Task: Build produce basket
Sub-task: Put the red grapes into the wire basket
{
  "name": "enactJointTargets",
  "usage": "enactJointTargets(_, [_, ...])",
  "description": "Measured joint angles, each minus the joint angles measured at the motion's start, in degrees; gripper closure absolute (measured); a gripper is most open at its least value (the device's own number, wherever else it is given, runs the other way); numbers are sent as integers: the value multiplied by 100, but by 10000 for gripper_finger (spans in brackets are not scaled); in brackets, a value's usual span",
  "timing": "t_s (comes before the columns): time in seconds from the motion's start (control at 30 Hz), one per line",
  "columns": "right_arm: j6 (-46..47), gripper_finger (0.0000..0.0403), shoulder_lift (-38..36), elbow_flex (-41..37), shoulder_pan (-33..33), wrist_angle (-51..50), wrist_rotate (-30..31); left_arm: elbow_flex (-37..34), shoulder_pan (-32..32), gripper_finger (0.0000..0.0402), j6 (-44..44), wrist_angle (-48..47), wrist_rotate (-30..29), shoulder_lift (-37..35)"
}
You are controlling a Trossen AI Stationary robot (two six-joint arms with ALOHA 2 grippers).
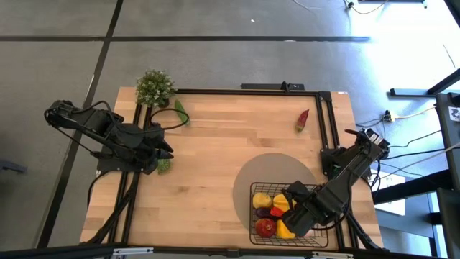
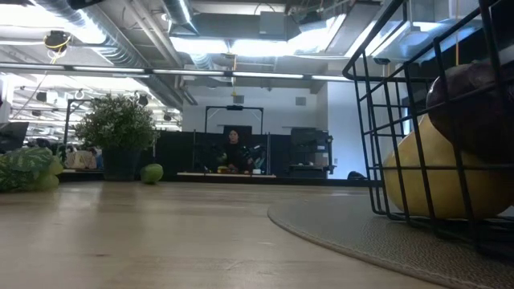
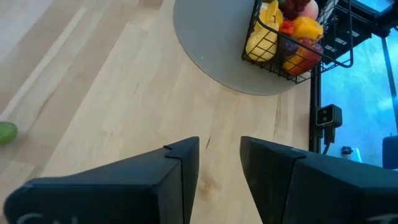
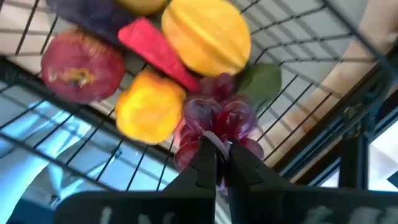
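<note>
A: Nearest the low camera, the basket (image 2: 385,136) is seen on the grey mat (image 2: 337,225), a yellow fruit pressed against its wire.

B: Contents?

A: From the right wrist view: red apple (image 4: 81,65), yellow pepper (image 4: 205,34), a red piece (image 4: 155,50), another yellow fruit (image 4: 149,106). Purple grapes (image 4: 217,118) are pinched at the stem by the right gripper (image 4: 221,155), jaws pressed together, held just above the other fruit. Judged as a drop-off in progress, not yet released.

B: Left side?

A: The left gripper (image 3: 219,162) is parked over bare table (image 1: 215,158) at the left edge, jaws slightly apart, nothing between them. Green grapes (image 1: 164,164) lie just beside it, likely the next pick.

B: Still outside the basket?

A: Chili (image 1: 302,119) near the far right, cucumber (image 1: 180,111) by the potted plant (image 1: 154,88). Task judged over half done.
</note>
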Motion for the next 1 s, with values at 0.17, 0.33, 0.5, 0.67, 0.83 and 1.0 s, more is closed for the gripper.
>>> enactJointTargets(0.17, [-17,403,2,0,0,-275,310,0,0,296,2,0,-44,0])
enactJointTargets(0.33, [-27,403,2,-115,0,-491,372,0,-1,296,2,0,-48,0])
enactJointTargets(0.5, [-403,403,8,-538,-12,-174,90,0,0,296,2,-2,-48,0])
enactJointTargets(0.67, [-610,402,13,-751,-48,87,-34,0,0,296,0,0,-46,0])
enactJointTargets(0.83, [-694,375,11,-752,-165,-78,-189,0,-2,296,2,-2,-46,0])
enactJointTargets(1.0, [-1065,330,11,-752,-314,-190,-171,0,0,296,2,-2,-46,0])
